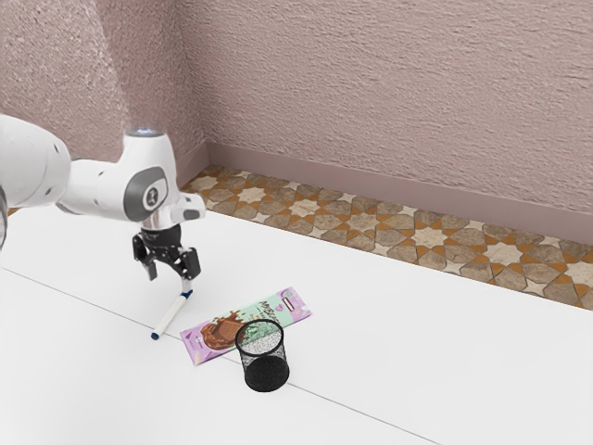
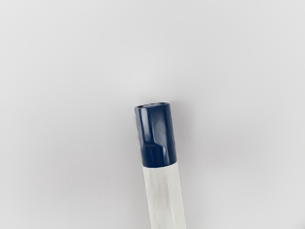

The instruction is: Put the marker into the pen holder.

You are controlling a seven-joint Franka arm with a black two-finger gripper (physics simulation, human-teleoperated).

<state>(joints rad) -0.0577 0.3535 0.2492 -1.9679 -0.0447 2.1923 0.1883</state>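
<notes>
Marker [image 1: 171, 316] is lying on the white table [image 1: 417, 357], outside the pen holder. It is showing a white body with dark blue at both ends, and it is slanting in the exterior view, one end pointing up toward the claw [image 1: 171, 275], the other toward the lower left. The claw is hanging low by that upper end, its two fingers standing spread with a gap between them (so nothing is being pinched). The white arm [image 1: 97, 188] is reaching in from the exterior view's left.

In the wrist view, a blue end [image 2: 157, 136] of the marker is showing large, with the white body running off from it past the edge of the view.

Pen holder [image 1: 267, 373] (black, round, mesh sides) is standing upright on the table, mouth up, to the marker's right in the exterior view. A chocolate wrapper [image 1: 220, 332], purple and mint green, is lying flat between marker and holder, partly running behind the holder's rim; whether those two are touching, I'm not able to tell.

Beyond the table, a patterned tile floor [image 1: 429, 237] is running along a rough pinkish wall [image 1: 389, 83].
</notes>
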